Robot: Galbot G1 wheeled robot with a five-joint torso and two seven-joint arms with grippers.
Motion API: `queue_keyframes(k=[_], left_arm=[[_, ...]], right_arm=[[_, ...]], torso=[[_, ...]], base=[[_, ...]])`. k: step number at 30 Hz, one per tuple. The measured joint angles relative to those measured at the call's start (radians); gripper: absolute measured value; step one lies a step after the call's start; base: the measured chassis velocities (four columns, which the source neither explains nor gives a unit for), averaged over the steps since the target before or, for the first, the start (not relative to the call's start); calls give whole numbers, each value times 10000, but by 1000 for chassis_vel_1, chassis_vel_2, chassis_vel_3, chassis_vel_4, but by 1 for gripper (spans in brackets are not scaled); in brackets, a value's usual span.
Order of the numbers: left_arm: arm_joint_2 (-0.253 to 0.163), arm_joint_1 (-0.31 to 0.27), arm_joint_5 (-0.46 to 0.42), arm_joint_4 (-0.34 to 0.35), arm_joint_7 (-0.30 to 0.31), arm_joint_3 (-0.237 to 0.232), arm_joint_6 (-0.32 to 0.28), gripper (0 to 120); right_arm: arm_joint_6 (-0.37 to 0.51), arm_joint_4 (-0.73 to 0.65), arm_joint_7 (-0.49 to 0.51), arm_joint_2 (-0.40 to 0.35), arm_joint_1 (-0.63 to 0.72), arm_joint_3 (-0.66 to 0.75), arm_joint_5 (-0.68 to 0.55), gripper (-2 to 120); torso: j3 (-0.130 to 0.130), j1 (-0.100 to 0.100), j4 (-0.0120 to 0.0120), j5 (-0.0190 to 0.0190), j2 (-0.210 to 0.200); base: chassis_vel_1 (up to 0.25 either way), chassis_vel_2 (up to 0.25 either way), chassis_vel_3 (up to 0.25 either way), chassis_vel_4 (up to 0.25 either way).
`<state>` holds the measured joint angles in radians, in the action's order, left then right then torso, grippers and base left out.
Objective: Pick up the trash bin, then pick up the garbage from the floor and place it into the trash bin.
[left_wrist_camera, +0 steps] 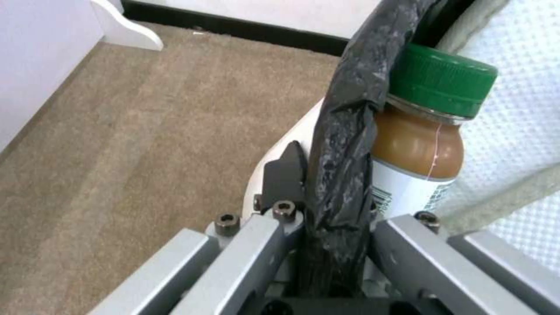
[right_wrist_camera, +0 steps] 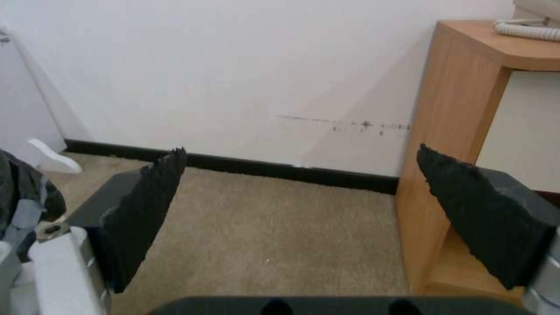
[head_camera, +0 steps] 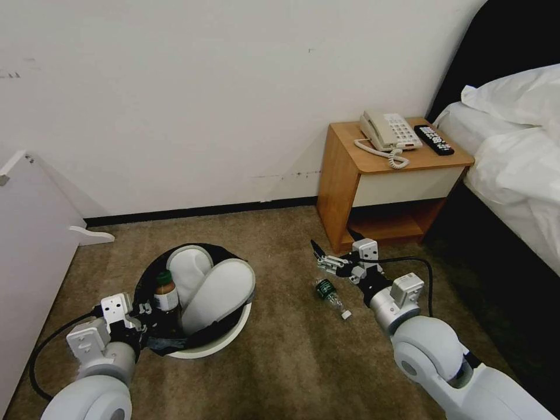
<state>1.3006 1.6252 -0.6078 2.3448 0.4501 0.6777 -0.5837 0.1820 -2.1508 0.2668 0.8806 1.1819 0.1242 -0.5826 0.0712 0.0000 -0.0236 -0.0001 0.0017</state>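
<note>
My left claw [left_wrist_camera: 327,205] is clamped on the black-bagged rim of the round white plastic trash bin [head_camera: 224,341], at my 11 o'clock. My right claw [head_camera: 324,261] gapes wide beyond the small clear green-labelled plastic bottle [head_camera: 330,296] on the beige carpet floor [head_camera: 280,361], at 1 o'clock. Risk: the round bottle rolls from closing pads.

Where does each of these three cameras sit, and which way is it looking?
Head: up high, looking down at carpet, trash bin, bottle; both arms show.
Left wrist: on the left tool, clamped on the bin's bagged rim.
Right wrist: between the open right tool's fingers, facing wall and nightstand.
All share the carpet.
</note>
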Motion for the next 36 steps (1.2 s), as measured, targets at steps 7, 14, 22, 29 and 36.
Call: queue_keyframes(k=[7, 14, 22, 29, 36], left_arm=[[50, -4, -11, -5, 10, -24, 0, 2], [87, -4, -3, -13, 11, -23, 0, 2], [124, 10, 18, -21, 11, -16, 0, 2], [140, 26, 29, -22, 11, -11, 0, 2], [190, 31, 69, -37, 10, -23, 0, 2]], right_arm=[[7, 2, 14, -8, -2, 32, -34, 100], [10, 5, 23, -9, -11, 32, -51, 100], [34, 2, 42, -1, 4, 29, -71, 100], [35, 15, 52, 30, 16, 16, -62, 100], [-146, 95, 60, 42, 24, -9, 4, 100]], torso=[[0, 0, 0, 0, 0], [1, 0, 0, 1, 0], [1, 0, 0, 1, 0], [1, 0, 1, 1, 0], [1, 0, 0, 1, 0]], base=[[0, 0, 0, 0], [0, 0, 0, 0], [-15, 11, 11, -10], [0, 0, 0, 0], [0, 0, 0, 0]])
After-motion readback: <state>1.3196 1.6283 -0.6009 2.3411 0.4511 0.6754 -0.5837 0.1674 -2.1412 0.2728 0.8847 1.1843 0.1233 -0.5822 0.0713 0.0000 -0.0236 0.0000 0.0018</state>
